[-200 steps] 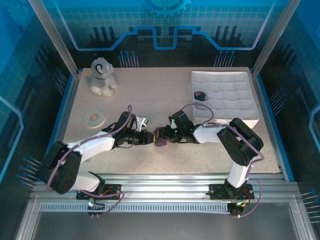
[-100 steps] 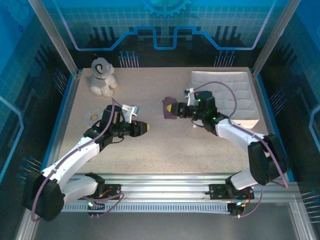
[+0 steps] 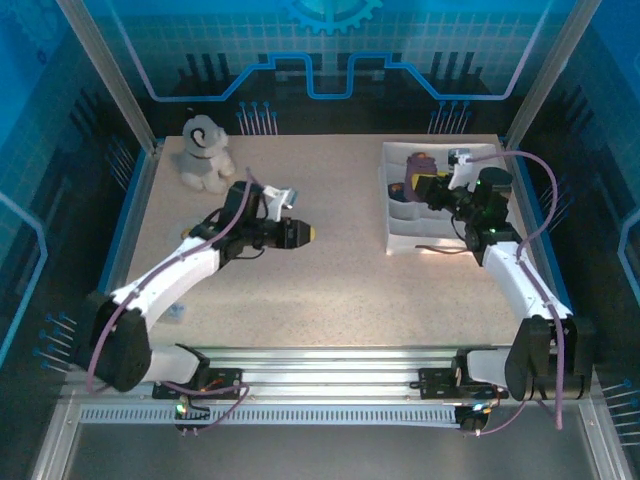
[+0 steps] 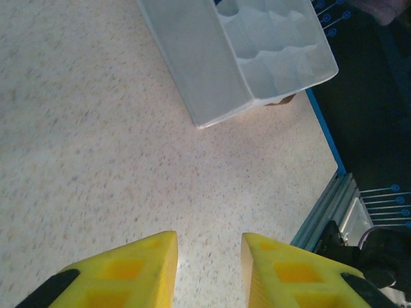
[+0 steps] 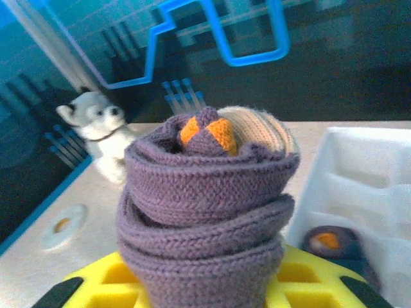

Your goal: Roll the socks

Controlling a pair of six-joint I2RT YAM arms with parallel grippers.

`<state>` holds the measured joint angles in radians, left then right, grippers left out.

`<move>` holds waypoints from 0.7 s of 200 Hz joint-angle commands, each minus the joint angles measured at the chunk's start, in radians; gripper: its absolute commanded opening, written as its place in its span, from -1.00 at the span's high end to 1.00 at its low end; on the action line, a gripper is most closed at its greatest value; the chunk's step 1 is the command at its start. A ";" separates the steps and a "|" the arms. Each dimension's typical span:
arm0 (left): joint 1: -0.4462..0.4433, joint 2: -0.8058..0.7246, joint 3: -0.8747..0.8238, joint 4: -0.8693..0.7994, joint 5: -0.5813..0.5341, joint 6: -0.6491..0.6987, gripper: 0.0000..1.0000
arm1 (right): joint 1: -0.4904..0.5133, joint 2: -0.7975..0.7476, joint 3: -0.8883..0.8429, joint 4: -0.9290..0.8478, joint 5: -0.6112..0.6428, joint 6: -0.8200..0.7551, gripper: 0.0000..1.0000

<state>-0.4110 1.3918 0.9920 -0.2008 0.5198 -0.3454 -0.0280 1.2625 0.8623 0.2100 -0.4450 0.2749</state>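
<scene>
Over on the left, the left gripper point(image 3: 304, 234) has drifted a little farther out over the bare table point(image 3: 330, 290). On the right, the right gripper point(image 5: 205, 266) has carried its load from the open table across to the tray point(image 4: 192, 58). The left gripper's jaws stand slightly apart with nothing between them.

The right gripper's jaws are pressed against the lower coils of the rolled sock point(image 5: 205, 205), holding it above the left part of the tray. The other sock point(image 5: 329, 242) already lies in a tray pocket just beside it, wound into a small dark bundle.

The held roll looks light, soft and springy. It is knit fabric that gives under the fingers and would likely loosen if let go carelessly. I would grip it around the middle, across the stacked coils, so that the wraps are pinned together.

Its long axis runs across the fingers. The end showing the orange heel and the pale striped cuff points up and toward the far edge of the table.
</scene>
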 commanded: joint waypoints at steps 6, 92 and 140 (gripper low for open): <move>-0.088 0.152 0.181 -0.123 -0.001 0.098 0.41 | -0.063 0.016 -0.009 0.040 0.050 -0.104 1.00; -0.280 0.732 0.813 -0.215 -0.119 0.048 0.28 | -0.098 0.200 0.000 0.198 0.169 -0.185 1.00; -0.287 0.909 1.026 -0.308 -0.192 0.048 0.29 | -0.098 0.343 0.072 0.259 0.163 -0.197 1.00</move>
<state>-0.7006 2.2406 1.9194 -0.4133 0.4034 -0.2897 -0.1127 1.5566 0.8692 0.3710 -0.2909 0.1104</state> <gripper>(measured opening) 0.355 0.257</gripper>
